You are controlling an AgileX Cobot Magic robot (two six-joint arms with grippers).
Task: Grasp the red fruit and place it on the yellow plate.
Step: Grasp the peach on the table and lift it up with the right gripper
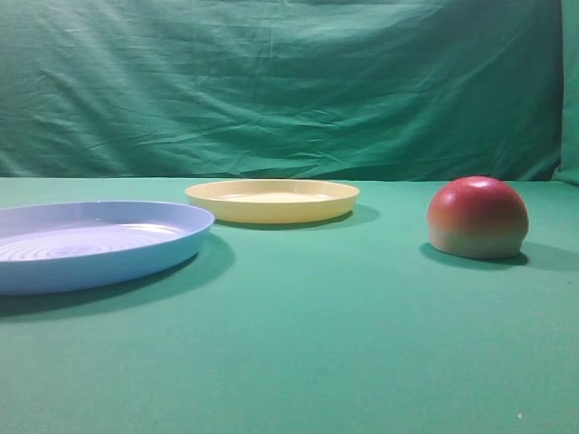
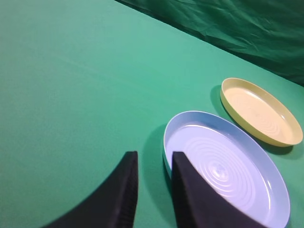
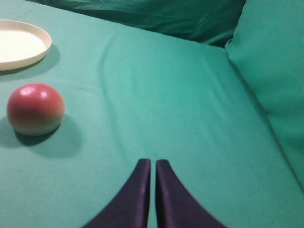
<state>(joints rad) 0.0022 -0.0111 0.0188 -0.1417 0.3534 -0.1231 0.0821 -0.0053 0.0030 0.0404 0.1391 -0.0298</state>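
The red fruit (image 1: 478, 217) sits flat side down on the green cloth at the right, red on top and pale at its base. The yellow plate (image 1: 272, 200) lies empty further back, near the middle. In the right wrist view the red fruit (image 3: 35, 109) is ahead and to the left of my right gripper (image 3: 153, 162), well apart from it, with the yellow plate (image 3: 19, 45) beyond. That gripper is shut with nothing in it. My left gripper (image 2: 155, 156) is open and empty, hanging by the near rim of the blue plate, with the yellow plate (image 2: 260, 110) behind. Neither gripper shows in the exterior high view.
A larger light-blue plate (image 1: 90, 244) with a ringed centre lies at the left, empty; the left wrist view has the light-blue plate (image 2: 223, 166) right by the fingers. A green cloth backdrop (image 1: 289, 81) hangs behind, and a fold of it (image 3: 270, 57) rises at the right.
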